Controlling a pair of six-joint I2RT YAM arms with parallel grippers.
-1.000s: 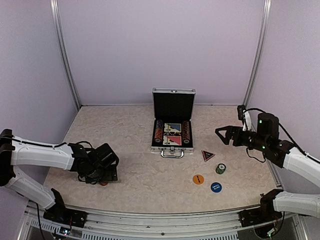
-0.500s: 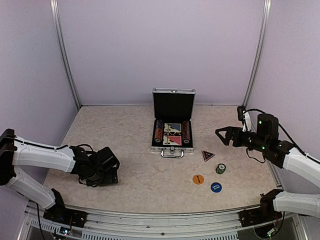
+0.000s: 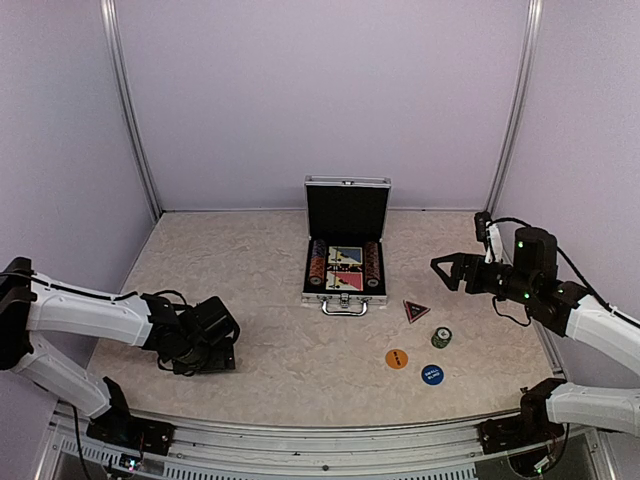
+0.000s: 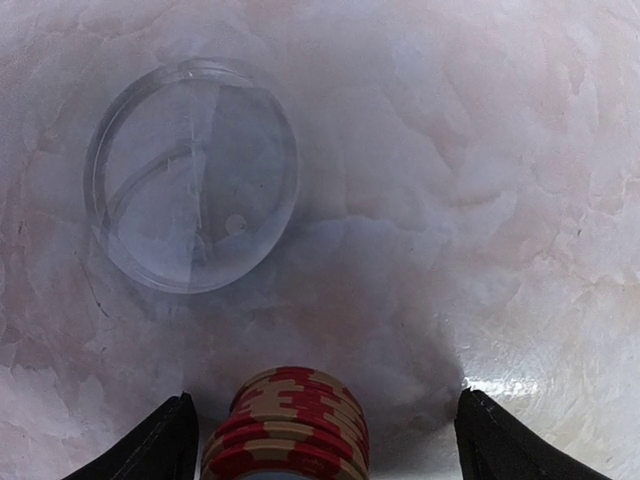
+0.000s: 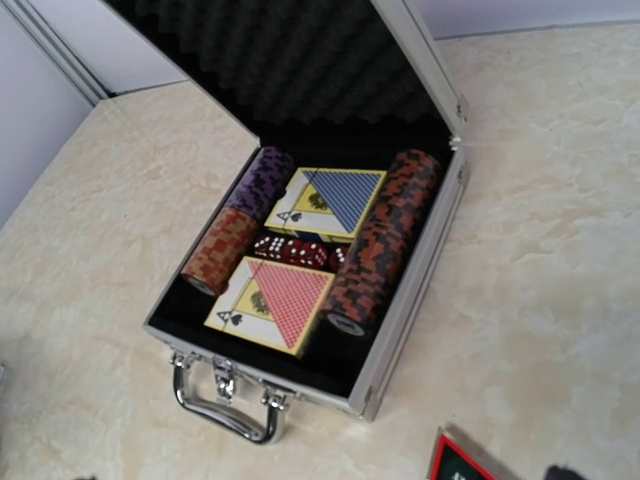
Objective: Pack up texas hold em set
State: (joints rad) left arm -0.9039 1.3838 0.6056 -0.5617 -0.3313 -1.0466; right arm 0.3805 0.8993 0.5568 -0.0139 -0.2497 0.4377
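Observation:
The open silver briefcase [image 3: 345,290] stands mid-table, lid up; in the right wrist view [image 5: 405,300] it holds two card decks [image 5: 275,303], red dice and rows of chips. A dark triangular marker [image 3: 416,310], a small green/white chip stack [image 3: 441,337], an orange disc [image 3: 397,358] and a blue disc [image 3: 432,375] lie right of the case. My left gripper [image 3: 207,360] is down at the table on the left, open [image 4: 325,400], with a red chip stack [image 4: 287,425] between its fingers, nearer the left one. My right gripper [image 3: 446,272] hovers open and empty right of the case.
A clear round plastic lid [image 4: 192,187] lies flat on the table just beyond the red chip stack. Metal frame posts and lilac walls close the table at the back and sides. The marker's corner [image 5: 462,462] shows low in the right wrist view.
My left arm has shifted slightly toward the near edge and settled low over the red chips. The right arm and the other pieces have not moved.

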